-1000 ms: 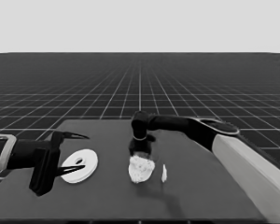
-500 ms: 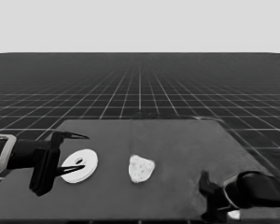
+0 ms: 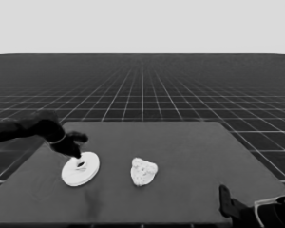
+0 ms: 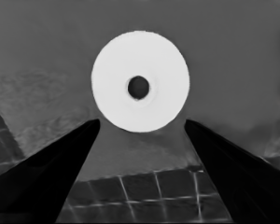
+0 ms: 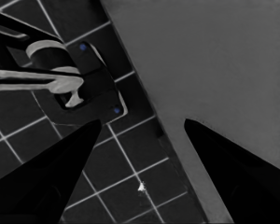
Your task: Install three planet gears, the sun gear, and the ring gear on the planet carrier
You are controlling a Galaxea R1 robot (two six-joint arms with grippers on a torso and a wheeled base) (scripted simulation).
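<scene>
The larger round part (image 3: 78,173), a flat white disc with a centre hole, lies at the table's left. My left gripper (image 3: 79,159) hangs right over its middle. In the left wrist view the disc (image 4: 140,87) shows whole beyond the gripper (image 4: 142,123), whose fingers stand open and wide apart, holding nothing. At mid-table the smaller round part (image 3: 143,171) carries a lumpy cluster of small gears that covers most of it. My right gripper (image 3: 226,202) is parked at the lower right corner, and its own view shows it open (image 5: 142,123).
The right wrist view looks past the table's corner (image 5: 214,70) onto the floor grid, with dark machinery (image 5: 79,79) bearing pale bands and blue lights. A tiny white speck (image 5: 141,187) lies on the floor there.
The left arm left its waiting spot and reached over the larger round part. The right arm withdrew from the gears to the lower right corner. The thin white piece beside the cluster is gone from view.
</scene>
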